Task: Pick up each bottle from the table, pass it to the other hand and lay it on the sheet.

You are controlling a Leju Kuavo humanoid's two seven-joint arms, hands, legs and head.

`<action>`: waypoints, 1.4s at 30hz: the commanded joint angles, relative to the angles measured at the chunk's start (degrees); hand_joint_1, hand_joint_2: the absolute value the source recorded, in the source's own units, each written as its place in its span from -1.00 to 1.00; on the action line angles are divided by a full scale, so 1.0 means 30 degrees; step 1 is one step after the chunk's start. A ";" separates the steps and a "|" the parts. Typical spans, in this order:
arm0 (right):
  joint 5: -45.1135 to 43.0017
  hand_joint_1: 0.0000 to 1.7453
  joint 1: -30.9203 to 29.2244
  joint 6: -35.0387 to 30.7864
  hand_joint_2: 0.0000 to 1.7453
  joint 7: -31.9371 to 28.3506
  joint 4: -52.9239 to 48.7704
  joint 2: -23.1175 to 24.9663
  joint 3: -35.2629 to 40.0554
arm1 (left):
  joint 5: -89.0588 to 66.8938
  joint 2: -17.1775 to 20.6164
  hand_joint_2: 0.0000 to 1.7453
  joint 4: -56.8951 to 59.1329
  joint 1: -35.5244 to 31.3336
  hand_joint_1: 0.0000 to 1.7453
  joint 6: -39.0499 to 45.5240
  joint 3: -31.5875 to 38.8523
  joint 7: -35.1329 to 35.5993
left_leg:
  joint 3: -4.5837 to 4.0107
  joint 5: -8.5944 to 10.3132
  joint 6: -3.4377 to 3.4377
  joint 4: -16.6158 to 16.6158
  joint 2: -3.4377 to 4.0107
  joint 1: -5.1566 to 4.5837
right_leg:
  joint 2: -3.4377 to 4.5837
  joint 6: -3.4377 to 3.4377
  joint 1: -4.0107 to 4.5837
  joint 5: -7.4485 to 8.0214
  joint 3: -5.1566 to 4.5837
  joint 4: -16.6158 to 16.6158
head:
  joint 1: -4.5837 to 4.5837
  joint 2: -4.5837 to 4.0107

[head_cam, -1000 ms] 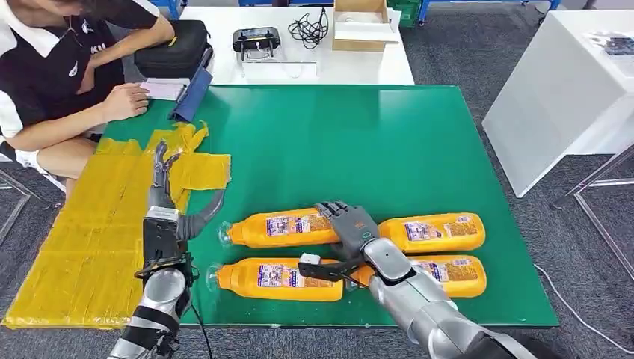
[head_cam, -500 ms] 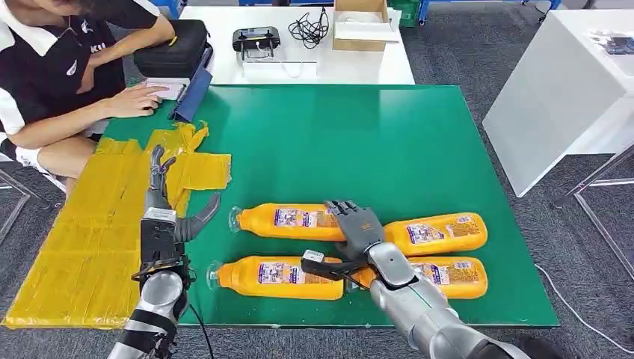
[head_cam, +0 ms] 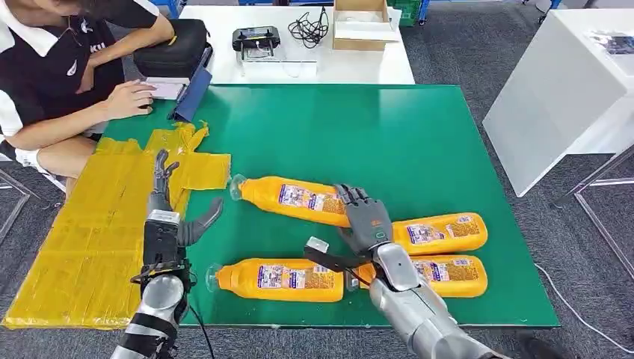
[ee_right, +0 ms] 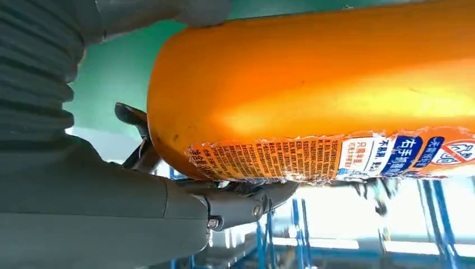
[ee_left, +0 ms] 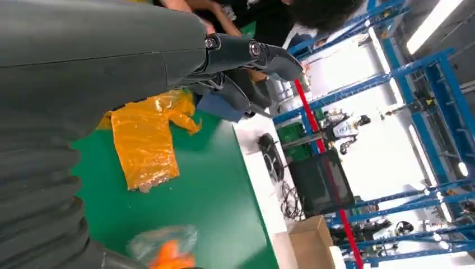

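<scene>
The right hand (head_cam: 366,221) has its fingers wrapped over the base end of 1 orange bottle (head_cam: 295,197), holding it tilted with its capped neck pointing toward the yellow sheet (head_cam: 82,239). In the right wrist view the bottle's (ee_right: 313,106) body lies between the fingers and the thumb, so the grip looks real but sits far from the middle. The left hand (head_cam: 168,217) is open and holds nothing, fingers spread upright above the boundary where the sheet meets the green table (head_cam: 389,134).

The risk, as I judge it, is the long neck end sagging or swinging and the bottle twisting out of an end-held grasp before the handover. A low carry could also clip the front-left bottle (head_cam: 280,279), which lies just beside the wrist.

3 other bottles rest on the table: that 1, plus 2 (head_cam: 441,233) to its right (head_cam: 452,275), near the front edge. The green surface between the 2 hands is open, and so is the far half. A person (head_cam: 67,75) sits at the far left corner, 1 hand close to the sheet's far end.
</scene>
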 commanded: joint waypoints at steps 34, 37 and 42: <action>-0.5135 1.00 0.2265 -0.0190 1.00 -0.5702 -0.5807 0.1537 -0.2543 | 1.1313 0.0252 1.00 0.1297 0.0046 -1.00 -1.2838 -0.1603 0.4140 | 0.0031 -0.0013 -0.0022 -0.0015 0.0013 0.0010 | 0.0018 -0.0014 0.0010 -0.0009 0.0025 -0.0021 | 0.0000 0.0000; -0.4783 1.00 0.2316 -0.0190 1.00 -0.5483 -0.5621 0.1611 -0.1584 | 1.1561 0.0270 1.00 0.1355 -0.0076 -1.00 -1.2777 -0.1702 0.4159 | 0.0025 -0.0009 -0.0022 -0.0019 0.0005 0.0012 | 0.0008 -0.0014 0.0011 -0.0008 0.0016 -0.0023 | 0.0000 0.0000; -0.2603 1.00 0.2734 -0.0190 1.00 -0.5092 -0.5280 0.1944 -0.1039 | 1.1711 0.0276 1.00 0.1671 -0.0129 -1.00 -1.2332 -0.1788 0.4152 | 0.0042 -0.0013 -0.0023 -0.0027 0.0005 0.0015 | 0.0009 -0.0017 0.0013 -0.0013 0.0036 -0.0034 | 0.0000 0.0000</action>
